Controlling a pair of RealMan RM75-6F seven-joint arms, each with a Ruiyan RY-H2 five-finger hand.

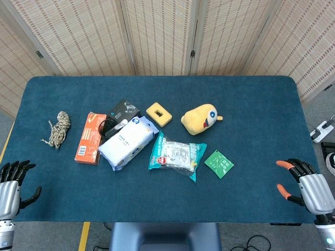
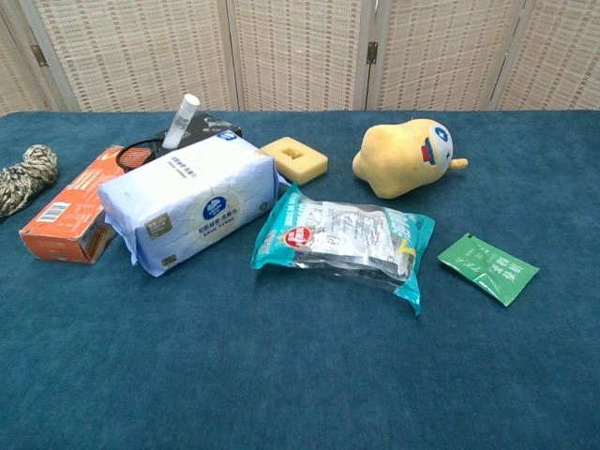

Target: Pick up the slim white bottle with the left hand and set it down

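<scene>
The slim white bottle lies tilted behind the white tissue pack, against a black box; in the chest view the slim white bottle pokes up over the tissue pack. My left hand rests at the table's front left corner, far from the bottle, fingers apart and holding nothing. My right hand sits at the front right edge, also open and empty. Neither hand shows in the chest view.
An orange box and a coil of rope lie left of the tissue pack. A yellow foam block, a yellow plush toy, a clear teal-edged packet and a green sachet lie to the right.
</scene>
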